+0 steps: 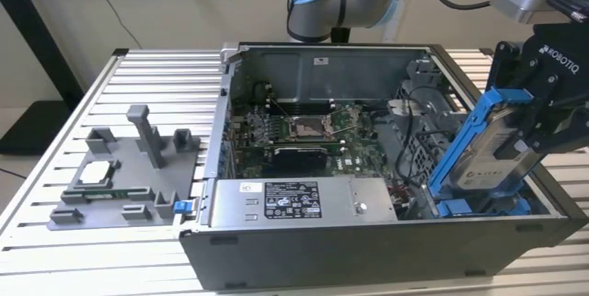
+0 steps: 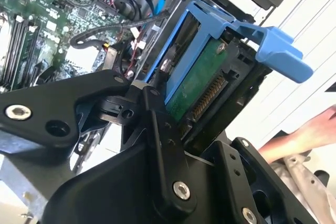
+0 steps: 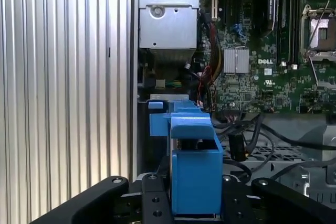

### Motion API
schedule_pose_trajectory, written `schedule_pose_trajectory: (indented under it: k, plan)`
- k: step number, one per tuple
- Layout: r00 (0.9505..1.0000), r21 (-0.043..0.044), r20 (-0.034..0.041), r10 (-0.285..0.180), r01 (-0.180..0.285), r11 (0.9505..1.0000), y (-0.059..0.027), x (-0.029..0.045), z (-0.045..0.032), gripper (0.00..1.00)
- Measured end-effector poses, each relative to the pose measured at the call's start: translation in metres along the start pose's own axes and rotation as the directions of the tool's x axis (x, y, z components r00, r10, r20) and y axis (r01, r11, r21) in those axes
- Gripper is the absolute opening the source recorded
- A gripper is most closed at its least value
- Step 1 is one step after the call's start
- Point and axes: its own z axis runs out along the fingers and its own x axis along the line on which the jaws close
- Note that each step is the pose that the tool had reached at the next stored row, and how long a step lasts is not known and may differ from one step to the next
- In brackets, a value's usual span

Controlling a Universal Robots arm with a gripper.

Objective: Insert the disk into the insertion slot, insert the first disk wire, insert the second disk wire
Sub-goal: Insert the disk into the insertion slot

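Note:
The disk, silver-grey in a bright blue carrier, hangs tilted over the open computer case's corner on the exterior view's right. My gripper is shut on it from that side. Its lower end sits just above the blue-framed insertion slot; I cannot tell whether they touch. In the second wrist view the disk's green circuit board and blue end tab show between my black fingers. In the first wrist view the carrier stands clamped in the gripper. Black cables lie loose beside the bay; which are the disk wires I cannot tell.
The case holds a green motherboard and a grey labelled power supply box. A grey fixture with small parts stands on the slatted metal table at the exterior view's left. A person's hand shows beyond the case.

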Motion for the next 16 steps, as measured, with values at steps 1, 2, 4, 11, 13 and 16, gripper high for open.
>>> schedule_pose_trajectory:
  k: [1, 2, 4, 11, 13, 16]
  plan:
    - [1.0, 0.0, 0.0013, 0.0, 0.0, 1.0, -0.0003, 0.0, 0.0004, 1.0]
    - [1.0, -0.0001, 0.0024, 0.0, 0.0, 1.0, -0.0006, -0.0001, 0.0007, 1.0]
    - [1.0, -0.0001, 0.0044, 0.0, 0.0, 1.0, -0.0014, -0.0003, 0.0013, 1.0]
    - [1.0, -0.0001, 0.0065, 0.0, 0.0, 1.0, -0.0038, -0.0011, 0.0068, 1.0]
    - [1.0, -0.0002, 0.0068, 0.0, 0.0, 1.0, -0.004, -0.0017, 0.0086, 1.0]
    - [1.0, -0.0002, 0.0091, 0.0, 0.0, 1.0, -0.0041, -0.0039, 0.0114, 1.0]
